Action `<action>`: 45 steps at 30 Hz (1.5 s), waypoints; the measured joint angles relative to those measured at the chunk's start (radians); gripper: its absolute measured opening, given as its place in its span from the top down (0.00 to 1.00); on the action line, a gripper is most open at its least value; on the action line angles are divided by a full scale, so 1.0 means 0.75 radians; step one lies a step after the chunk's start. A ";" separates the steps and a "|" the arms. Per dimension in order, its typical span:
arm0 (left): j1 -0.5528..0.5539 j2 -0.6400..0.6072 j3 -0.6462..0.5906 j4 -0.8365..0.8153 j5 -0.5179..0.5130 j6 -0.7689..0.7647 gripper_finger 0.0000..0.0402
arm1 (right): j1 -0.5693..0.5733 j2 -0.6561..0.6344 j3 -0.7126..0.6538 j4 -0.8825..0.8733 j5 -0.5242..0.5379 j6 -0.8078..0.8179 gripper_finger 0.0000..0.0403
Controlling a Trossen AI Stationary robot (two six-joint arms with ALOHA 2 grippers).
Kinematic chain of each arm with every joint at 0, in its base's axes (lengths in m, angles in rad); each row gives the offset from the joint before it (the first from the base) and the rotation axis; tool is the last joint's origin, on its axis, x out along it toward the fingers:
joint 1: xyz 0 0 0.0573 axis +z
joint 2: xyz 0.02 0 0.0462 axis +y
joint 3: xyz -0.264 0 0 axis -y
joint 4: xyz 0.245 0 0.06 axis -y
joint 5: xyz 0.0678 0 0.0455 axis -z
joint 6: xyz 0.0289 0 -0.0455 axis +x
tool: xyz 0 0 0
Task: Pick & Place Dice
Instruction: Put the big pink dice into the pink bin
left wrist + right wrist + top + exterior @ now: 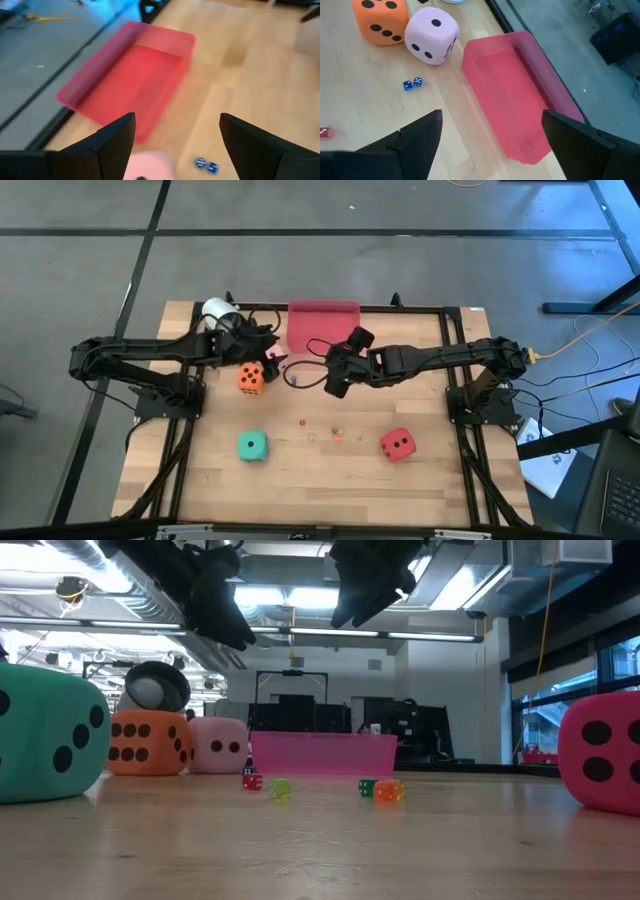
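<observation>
The left gripper point(268, 352) is hovering above the back of the wooden counter point(330, 480), its fingers point(117, 137) spread wide and holding nothing. Directly beneath it the pale pink die point(431, 35) is sitting on the counter, touching the orange die point(250, 377) beside it. The right gripper point(336, 376) is also hanging in the air near the middle of the counter, likewise wide apart and empty, facing the pink tray point(322, 325). That tray is lying at the back edge, just beside the pale pink die. Two tiny blue dice point(412, 84) are resting near the pink die. Farther forward, the teal-green die point(252, 445) is sitting on the left half and the red die point(397, 444) on the right half, well apart, with small coloured dice point(325, 430) scattered between them.
</observation>
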 joint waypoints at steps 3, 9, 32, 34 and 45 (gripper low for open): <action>-0.001 0.000 0.000 -0.001 0.089 0.001 0.29 | 0.000 0.000 0.000 -0.002 -0.004 0.021 0.15; -0.002 0.000 0.000 -0.007 0.182 0.019 0.28 | 0.000 0.000 0.000 -0.001 -0.018 0.023 0.15; 0.099 0.000 0.000 -0.178 0.132 -0.046 0.21 | 0.000 0.000 0.000 0.002 -0.013 -0.017 0.15; 0.125 0.000 0.000 -0.185 0.131 -0.049 0.20 | 0.000 0.000 0.000 0.002 -0.013 -0.017 0.15; 0.253 0.000 0.000 -0.201 -0.022 0.080 0.16 | 0.000 0.000 -0.001 0.002 -0.013 -0.032 0.15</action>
